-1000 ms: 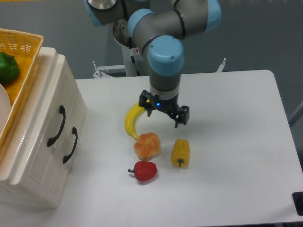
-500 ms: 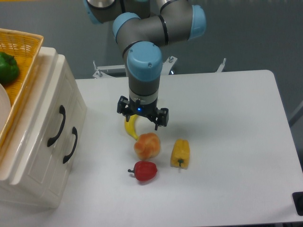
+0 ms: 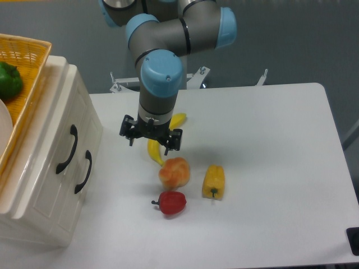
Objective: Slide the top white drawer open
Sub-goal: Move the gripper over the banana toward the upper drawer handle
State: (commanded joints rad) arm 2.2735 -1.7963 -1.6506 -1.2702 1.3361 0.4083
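Note:
The top white drawer (image 3: 68,115) is the upper one in the cream-white cabinet at the left, and its front sits flush with the cabinet. Its curved black handle (image 3: 67,149) lies above and left of the lower drawer's matching handle (image 3: 84,171). My gripper (image 3: 149,143) hangs open over the table, to the right of the cabinet and well apart from both handles. Nothing is between its fingers.
A banana (image 3: 157,145) lies partly under the gripper. In front of it are a peach-coloured bread roll, a red pepper (image 3: 171,202) and a yellow pepper (image 3: 213,181). A yellow basket (image 3: 25,53) with a green pepper (image 3: 8,80) sits on the cabinet.
The gripper has travelled left across the table, from over the banana's right side toward the cabinet. The drawers and the food have not moved.

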